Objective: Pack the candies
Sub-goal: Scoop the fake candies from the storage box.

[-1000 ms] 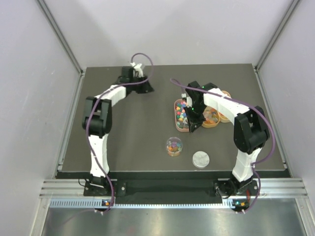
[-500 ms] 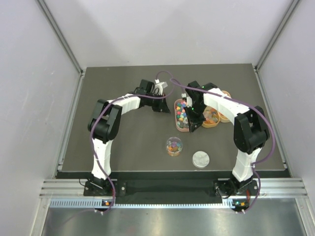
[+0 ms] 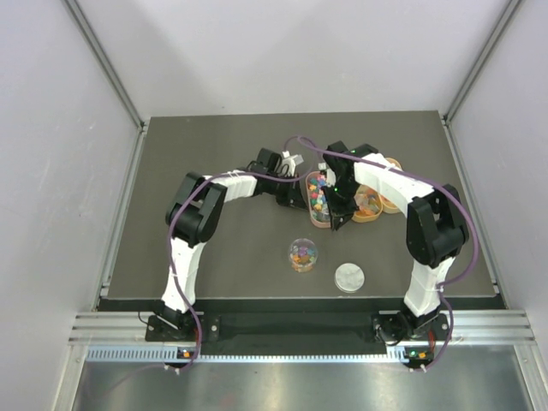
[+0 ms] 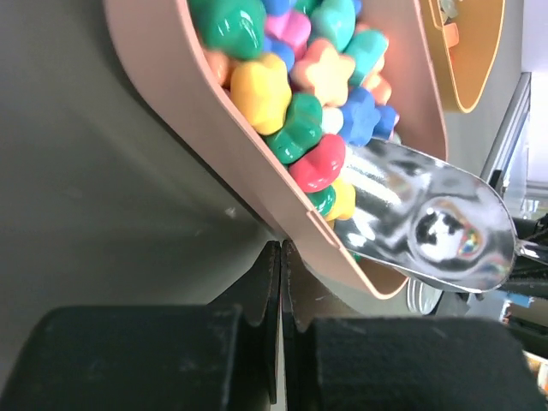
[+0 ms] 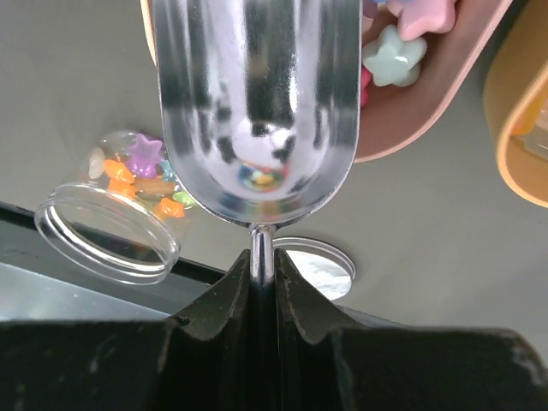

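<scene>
Multicoloured star- and flower-shaped candies (image 4: 291, 103) fill an oval pink-orange tray (image 3: 317, 201), which also shows in the left wrist view (image 4: 214, 128). My left gripper (image 4: 281, 248) is shut and empty, its tips at the tray's outer wall; in the top view it (image 3: 300, 195) is at the tray's left side. My right gripper (image 5: 262, 257) is shut on the handle of a metal scoop (image 5: 257, 111), whose bowl is empty and lies over the tray's near end (image 3: 330, 219). A clear jar (image 3: 303, 254) holds a few candies (image 5: 141, 175).
The jar's silver lid (image 3: 349, 276) lies near the front edge, also in the right wrist view (image 5: 312, 270). Two more orange trays (image 3: 370, 205) sit right of the candy tray, under my right arm. The table's front edge is just beyond the jar.
My left arm has swung right from the table's far middle to the left side of the candy tray. The right arm and scoop have not moved.
</scene>
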Available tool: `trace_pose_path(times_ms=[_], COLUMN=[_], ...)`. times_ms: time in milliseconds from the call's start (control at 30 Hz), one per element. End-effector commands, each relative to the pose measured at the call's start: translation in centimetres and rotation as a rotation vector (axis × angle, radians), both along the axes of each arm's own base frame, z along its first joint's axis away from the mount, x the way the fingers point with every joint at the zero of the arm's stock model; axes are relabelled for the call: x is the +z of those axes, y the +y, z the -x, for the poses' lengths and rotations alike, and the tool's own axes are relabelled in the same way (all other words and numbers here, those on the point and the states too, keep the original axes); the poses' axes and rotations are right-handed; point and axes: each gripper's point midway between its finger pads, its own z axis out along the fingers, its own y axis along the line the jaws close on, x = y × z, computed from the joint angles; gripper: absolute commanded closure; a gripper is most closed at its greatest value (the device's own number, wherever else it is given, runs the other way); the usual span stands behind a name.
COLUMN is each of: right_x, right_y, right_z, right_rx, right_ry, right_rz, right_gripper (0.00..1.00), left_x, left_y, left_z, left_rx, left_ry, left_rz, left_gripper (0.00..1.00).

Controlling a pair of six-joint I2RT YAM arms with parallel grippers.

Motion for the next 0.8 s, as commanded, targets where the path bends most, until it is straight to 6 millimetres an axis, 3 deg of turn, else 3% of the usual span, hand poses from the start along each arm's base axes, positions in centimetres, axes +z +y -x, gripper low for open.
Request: trace_pose_path(times_ms=[0, 133, 267, 567, 767], right_x=[-0.5, -1.0, -1.4, -1.5, -0.7], right_y=[-1.9, -3.9, -4.7, -3.0, -1.5], right_z=[0.2, 1.1, 0.3, -3.6, -6.3], right_rx=[-0.065, -0.093, -0.121, -0.113, -0.084], right_ry=[0.024, 0.043, 0.039, -0.008, -0.079], right_rz=[0.076, 0.126, 0.141, 0.099, 0.070], right_gripper=[1.00, 1.00, 1.00, 1.00, 1.00], left_x=[2.0, 1.9, 1.6, 2.2, 1.6], left_y=[-2.7, -3.7, -4.5, -5.2, -5.2], left_z=[-0.6, -0.2, -0.5, -1.5, -1.4], left_rx=[-0.016, -0.022, -0.030, -0.031, -0.032], left_ry=[-0.043, -0.031, -0.029, -0.050, -0.034], left_rz=[0.093, 0.105, 0.108, 0.117, 0.112], left_gripper=[1.00, 1.00, 1.00, 1.00, 1.00])
